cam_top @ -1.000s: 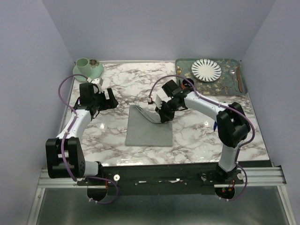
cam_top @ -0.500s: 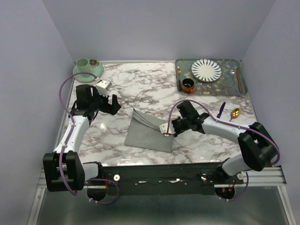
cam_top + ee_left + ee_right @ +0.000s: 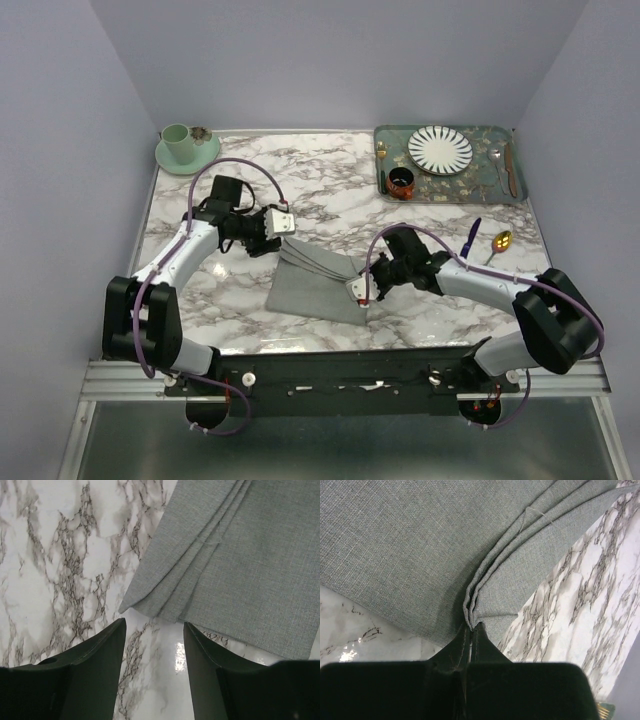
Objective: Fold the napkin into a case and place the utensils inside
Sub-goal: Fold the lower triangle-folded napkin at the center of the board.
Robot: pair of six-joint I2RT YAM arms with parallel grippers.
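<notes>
The grey napkin [image 3: 310,285] lies on the marble, with pleated folds running from its far left corner to its right corner. My right gripper [image 3: 358,290] is shut on the bunched edge of the napkin [image 3: 410,545], and its tips [image 3: 472,626] pinch the layers together. My left gripper [image 3: 283,225] hovers at the far left corner. In the left wrist view it [image 3: 154,630] stands open over bare marble, just short of the layered corner of the napkin [image 3: 240,570]. The utensils, one with a blue handle [image 3: 472,237] and a gold spoon [image 3: 501,241], lie just beyond the right arm.
A green cup on a saucer [image 3: 185,145] stands at the far left corner. The green tray [image 3: 470,182] at the far right holds a striped plate [image 3: 440,149], a small red-and-black cup [image 3: 402,181], a gold fork [image 3: 381,152] and more cutlery [image 3: 510,168].
My left arm swung right to the napkin's far left corner and its jaws narrowed. My right gripper dragged the pinched fold slightly toward the near right, and the cloth stayed pleated.
</notes>
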